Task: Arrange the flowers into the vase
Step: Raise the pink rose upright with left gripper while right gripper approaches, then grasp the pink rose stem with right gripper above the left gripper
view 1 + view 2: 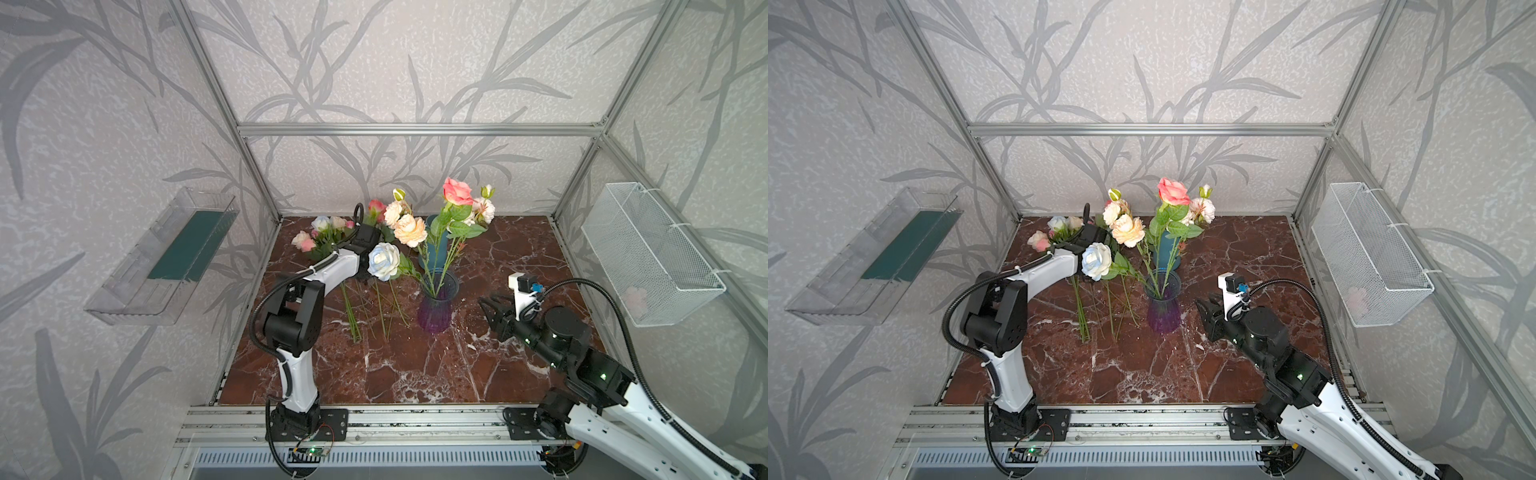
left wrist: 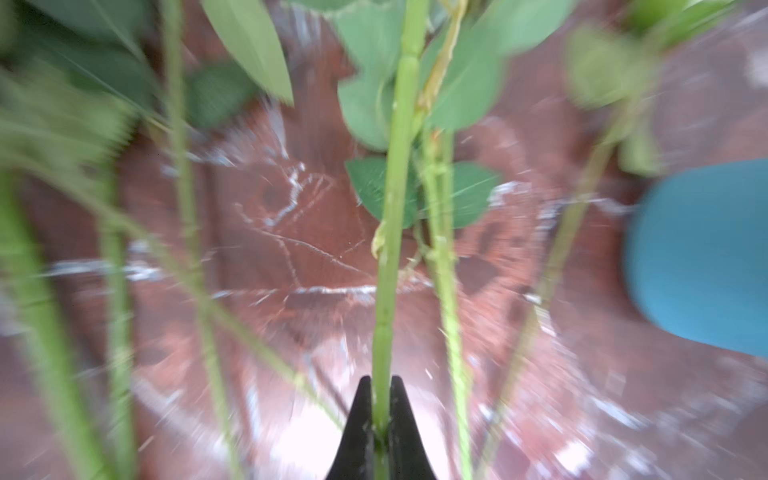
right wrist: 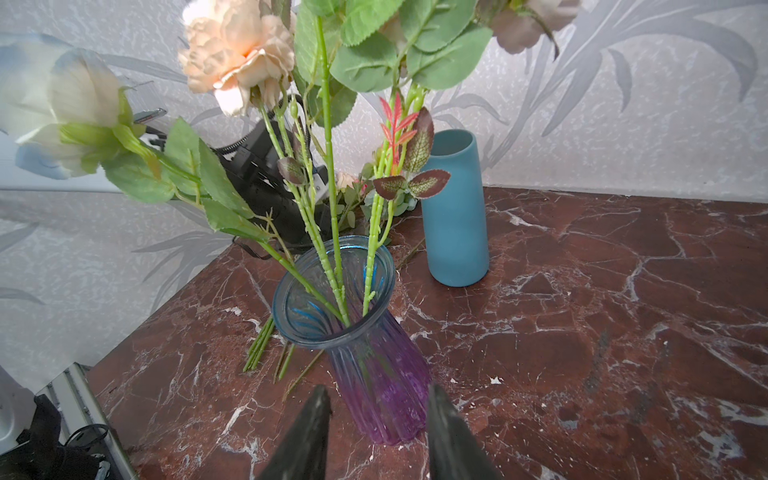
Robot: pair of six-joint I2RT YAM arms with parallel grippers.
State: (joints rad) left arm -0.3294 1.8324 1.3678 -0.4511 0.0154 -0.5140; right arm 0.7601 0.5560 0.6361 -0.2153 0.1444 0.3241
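Among flowers (image 1: 320, 239), left claw (image 2: 380, 380) grips green stem (image 2: 392, 232); right claw (image 3: 377, 390) agape.

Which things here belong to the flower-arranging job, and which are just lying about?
Job in hand:
- purple glass vase
- flowers standing in it
- loose flowers lying beside it
- left claw, shut on a green stem
- right claw, open, near the vase

Lying about:
- teal cylinder, apparently empty
- wire basket on the wall
- clear tray on the wall
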